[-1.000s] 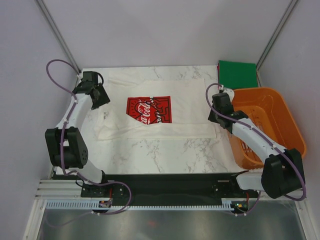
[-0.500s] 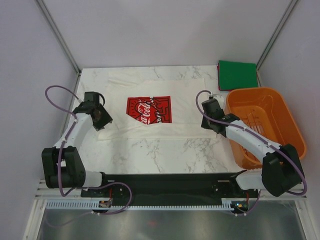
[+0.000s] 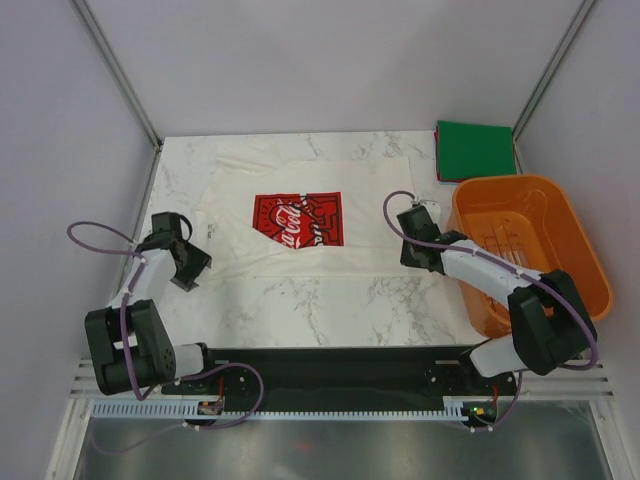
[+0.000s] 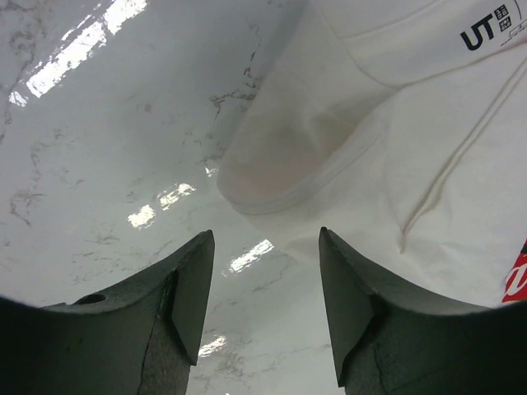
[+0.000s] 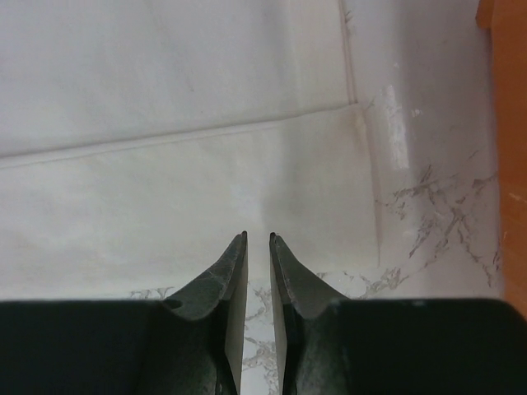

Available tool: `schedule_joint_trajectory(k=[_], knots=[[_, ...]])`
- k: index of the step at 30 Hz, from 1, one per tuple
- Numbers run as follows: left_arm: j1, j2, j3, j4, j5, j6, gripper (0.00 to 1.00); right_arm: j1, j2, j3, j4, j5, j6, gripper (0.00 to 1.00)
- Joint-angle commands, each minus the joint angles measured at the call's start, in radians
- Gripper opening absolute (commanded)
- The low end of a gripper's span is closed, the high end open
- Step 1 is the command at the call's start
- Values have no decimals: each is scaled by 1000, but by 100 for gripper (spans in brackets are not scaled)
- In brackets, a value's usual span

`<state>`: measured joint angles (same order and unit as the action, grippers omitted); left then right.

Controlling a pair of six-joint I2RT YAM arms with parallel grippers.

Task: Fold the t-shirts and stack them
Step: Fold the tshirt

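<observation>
The white t-shirt lies partly folded, print side up, across the middle of the marble table, while the green t-shirt sits folded square at the far right corner, just behind the orange basket. The white one looks light, soft and limp, so it would likely sag from any pinch and slide easily on the glossy top. Its hems and corners seem the best places to take hold, low and close to the table, both sides lifted together. The left gripper hangs with its jaws wide and empty just short of the curved sleeve hem. The right gripper hovers at the near right edge of the shirt, jaws drawn to a narrow slit with nothing seen between them
</observation>
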<state>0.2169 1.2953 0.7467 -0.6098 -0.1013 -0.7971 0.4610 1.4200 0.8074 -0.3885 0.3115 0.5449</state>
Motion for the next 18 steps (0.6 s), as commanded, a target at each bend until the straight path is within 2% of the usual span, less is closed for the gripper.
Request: schedule_joint_trajectory(k=[1, 7, 9, 16, 17, 18], knots=[[-1, -4, -32, 62, -11, -60, 61, 4, 26, -5, 45, 1, -14, 24], [-1, -2, -93, 133, -55, -82, 60, 4, 62, -22, 71, 18, -23, 24], [-1, 5, -92, 145, -63, -77, 51, 4, 83, -27, 74, 24, -29, 24], [-1, -4, -66, 145, -63, -73, 51, 2, 114, -45, 11, 127, -22, 22], [-1, -10, -70, 145, -149, -4, 3, 4, 115, -47, 2, 136, -11, 22], [-1, -14, -79, 145, -158, -5, 2, 2, 112, -45, -4, 139, -13, 22]])
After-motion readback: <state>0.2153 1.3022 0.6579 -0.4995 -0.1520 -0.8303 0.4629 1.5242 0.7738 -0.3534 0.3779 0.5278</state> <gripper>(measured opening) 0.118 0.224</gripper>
